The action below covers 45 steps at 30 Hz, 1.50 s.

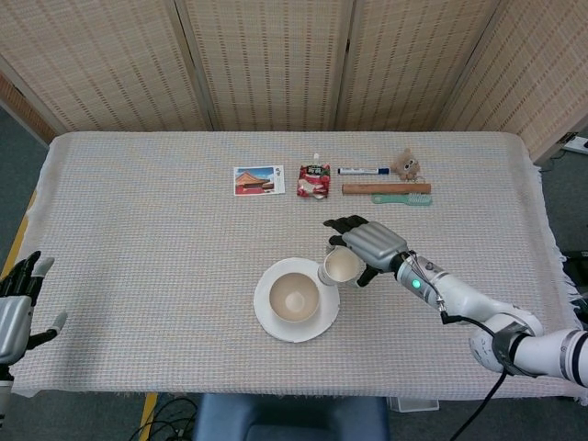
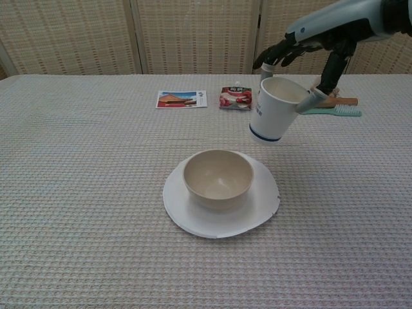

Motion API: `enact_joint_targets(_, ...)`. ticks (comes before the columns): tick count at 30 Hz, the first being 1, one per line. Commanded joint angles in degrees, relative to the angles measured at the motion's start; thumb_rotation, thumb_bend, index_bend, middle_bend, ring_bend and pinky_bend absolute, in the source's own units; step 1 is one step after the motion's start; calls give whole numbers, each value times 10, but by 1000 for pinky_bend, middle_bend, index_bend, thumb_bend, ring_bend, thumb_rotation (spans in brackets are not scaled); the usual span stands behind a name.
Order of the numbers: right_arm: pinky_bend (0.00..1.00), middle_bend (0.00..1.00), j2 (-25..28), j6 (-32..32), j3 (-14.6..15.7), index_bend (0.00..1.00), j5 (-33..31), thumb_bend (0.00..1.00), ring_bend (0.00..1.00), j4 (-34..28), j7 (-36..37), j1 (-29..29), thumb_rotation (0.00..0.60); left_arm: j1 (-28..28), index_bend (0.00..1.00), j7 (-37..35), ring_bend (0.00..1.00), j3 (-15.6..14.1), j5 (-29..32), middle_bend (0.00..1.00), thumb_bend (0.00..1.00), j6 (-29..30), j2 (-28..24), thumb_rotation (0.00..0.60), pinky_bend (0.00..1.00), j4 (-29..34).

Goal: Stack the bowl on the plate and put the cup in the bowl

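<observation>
- Plate: white, flat on woven tablecloth; taken as landmark.
- Bowl: beige, upright, seated on plate.
- Cup: white with dark band near base; held in the air, tilted, above and right of plate, near the right rim of the bowl, clear of it.
- Right hand: gripping cup at its rim, fingers and thumb on the outside.
- Left hand: far left of plate at table edge, fingers apart, nothing held.
- Behind plate, in a row at far side: picture card; red pouch; marker; brown stick; green toothbrush; small plush toy.
- Nothing on cloth between cup and bowl.
</observation>
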State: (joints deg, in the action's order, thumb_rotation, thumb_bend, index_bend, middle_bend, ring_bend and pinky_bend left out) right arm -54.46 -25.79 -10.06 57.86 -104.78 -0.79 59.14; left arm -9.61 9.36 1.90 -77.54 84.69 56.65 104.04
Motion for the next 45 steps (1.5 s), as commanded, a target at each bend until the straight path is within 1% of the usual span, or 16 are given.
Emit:
enact_joint_targets(1,0,0,-16,-4,5,341,-26,253,0,-14,-24,27,600,8,79,-9,0,-1,-7,5,349,8,-5,600,188,0)
enact_joint_targets(4,0,0,-35,-12,17,341,-51,252,0,-21,-50,51,600,17,80,-18,0,-3,-14,5,349,15,-8,600,188,-3)
enact_joint_targets(10,0,0,-75,-38,51,340,-108,252,0,-25,-108,100,600,32,81,-35,0,-6,-26,5,349,27,-15,600,188,-7)
enact_joint_targets(15,0,0,-112,-79,85,341,-161,252,0,-17,-163,133,600,43,83,-45,0,-7,-37,5,349,38,-18,600,188,-11)
enact_joint_targets(20,0,0,-143,-99,107,340,-211,252,0,-1,-196,159,600,50,85,-52,0,-7,-44,5,349,42,-18,600,188,-16)
enact_joint_targets(26,0,0,-177,-110,120,340,-244,252,0,22,-219,178,600,52,87,-62,0,-3,-44,5,349,38,-17,600,188,-25)
enact_joint_targets(30,0,0,-195,-112,122,341,-259,252,0,38,-224,187,600,56,88,-68,0,-2,-43,5,349,36,-16,600,188,-32)
enact_joint_targets(41,0,0,-225,-104,128,341,-283,252,0,66,-233,207,600,65,89,-87,0,2,-42,5,349,38,-18,600,188,-44)
enact_joint_targets(45,0,0,-232,-103,135,341,-293,252,0,72,-239,215,600,68,89,-91,0,3,-42,5,349,39,-18,600,188,-46)
